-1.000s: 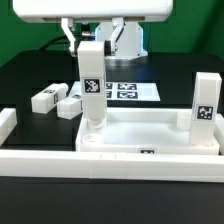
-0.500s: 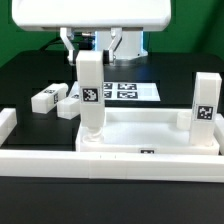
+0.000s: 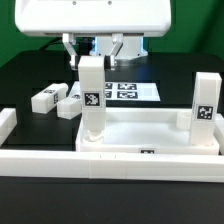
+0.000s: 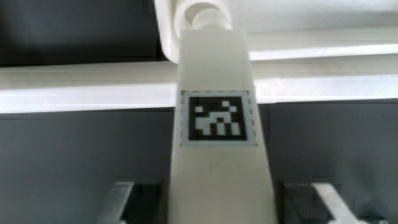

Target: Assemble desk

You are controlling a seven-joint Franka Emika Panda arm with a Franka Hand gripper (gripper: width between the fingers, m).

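The white desk panel [image 3: 150, 130] lies in the foreground. One tagged white leg [image 3: 92, 100] stands upright over the panel's corner socket on the exterior view's left. My gripper [image 3: 94, 50] is shut on its upper end. In the wrist view the leg [image 4: 217, 110] runs down the middle, and my gripper [image 4: 222, 205] straddles it with a finger [image 4: 132, 200] on each side. A second leg [image 3: 205, 108] stands upright at the panel's corner on the exterior view's right. Two loose legs [image 3: 45, 98] [image 3: 70, 105] lie on the black table to the exterior view's left.
The marker board [image 3: 128, 90] lies flat behind the held leg. Long low white border bars run along the front [image 3: 100, 165] and the exterior view's left side [image 3: 7, 125]. The arm's white body [image 3: 95, 15] fills the top of the view.
My gripper and the held leg have moved straight down together toward the panel's corner socket. The other legs and the panel have not moved.
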